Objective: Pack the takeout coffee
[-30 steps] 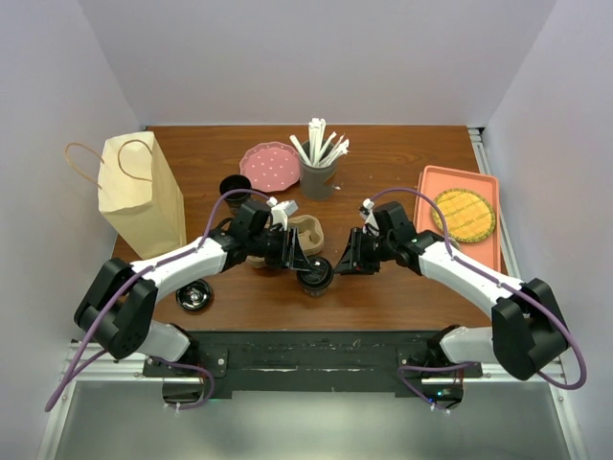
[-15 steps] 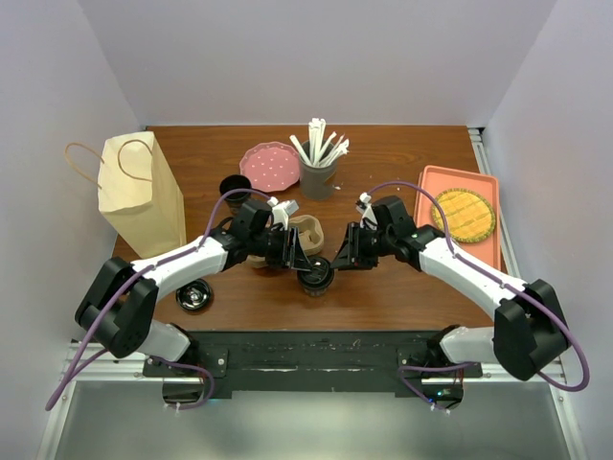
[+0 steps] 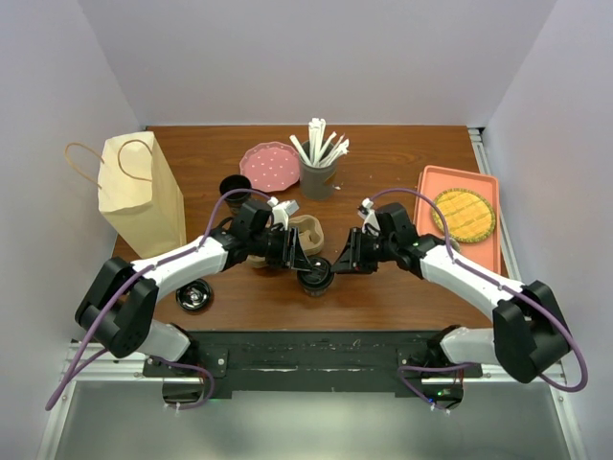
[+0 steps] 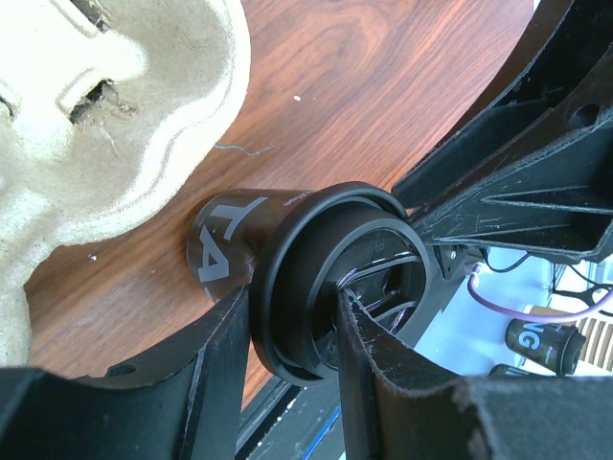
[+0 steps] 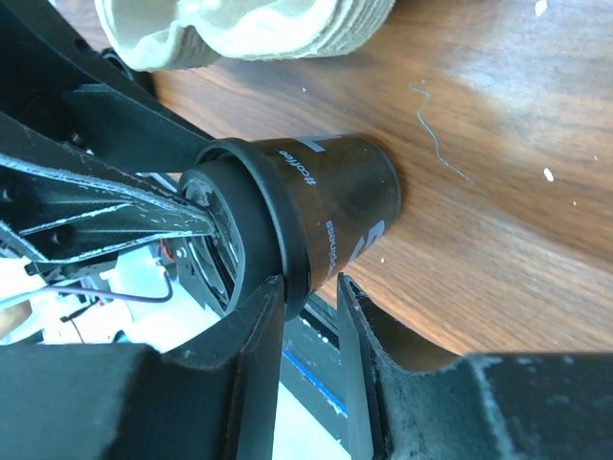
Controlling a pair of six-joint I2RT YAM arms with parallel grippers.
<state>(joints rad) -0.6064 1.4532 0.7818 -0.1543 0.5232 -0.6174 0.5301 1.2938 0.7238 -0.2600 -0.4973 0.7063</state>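
Black coffee cup (image 3: pixel 315 278) sits pinched at the lid by left end effector (image 4: pixel 292 331), with right end effector (image 5: pixel 305 305) closing at the rim. Next, likely: lift it upright into the cardboard carrier (image 3: pixel 306 230).

**Operator:** Which markings are legible?

**Technician:** On the takeout coffee (image 5: pixel 337 203) side wall, white print reads "#coffee", plus a partly hidden word ending "ppiness". In the left wrist view, its large white strokes are unreadable.

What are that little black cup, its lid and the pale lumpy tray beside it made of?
The cup: likely coated paper, matte black with printed white lettering. The lid: plastic by the look, smooth with a moulded rim and slight sheen. The tray: moulded paper pulp, beige, rough and fibrous with torn edges.
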